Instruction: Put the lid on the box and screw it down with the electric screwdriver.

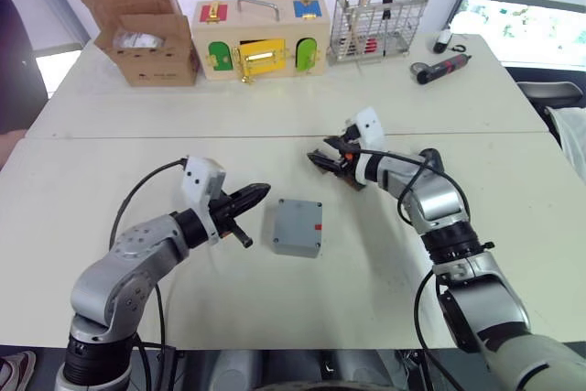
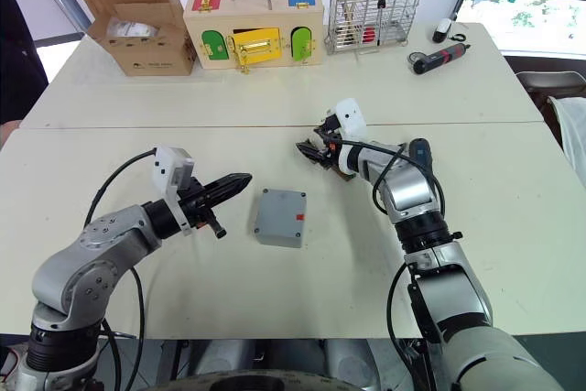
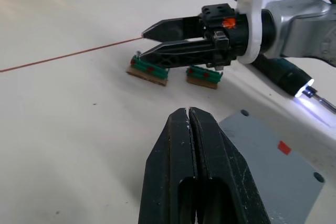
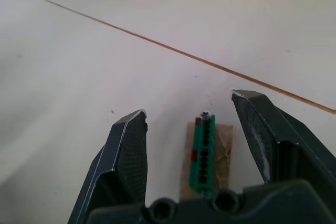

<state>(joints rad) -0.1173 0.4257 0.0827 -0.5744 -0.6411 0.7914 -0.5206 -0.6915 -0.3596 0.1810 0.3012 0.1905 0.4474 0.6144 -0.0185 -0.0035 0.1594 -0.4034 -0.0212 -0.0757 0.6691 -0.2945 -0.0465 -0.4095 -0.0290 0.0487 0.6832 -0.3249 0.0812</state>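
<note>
The grey box (image 1: 296, 227) sits mid-table with the lid (image 3: 273, 169) lying flat on top of it, a red mark and corner holes showing. My left gripper (image 1: 262, 192) is shut and empty, pointing at the box from its left, a short gap away. My right gripper (image 1: 317, 161) stands open behind the box, low over two small green strips on brown pads (image 3: 148, 70), one strip (image 4: 204, 153) lying between its fingers. The electric screwdriver (image 3: 281, 73) lies on the table beside my right forearm with its tip light on.
Along the far table edge stand an open cardboard carton (image 1: 139, 29), a wooden latch box (image 1: 259, 39) and a wire basket (image 1: 378, 21) holding sticks. A red-and-black angled driver (image 1: 443, 68) lies at the back right. A person stands at the left edge (image 1: 14, 61).
</note>
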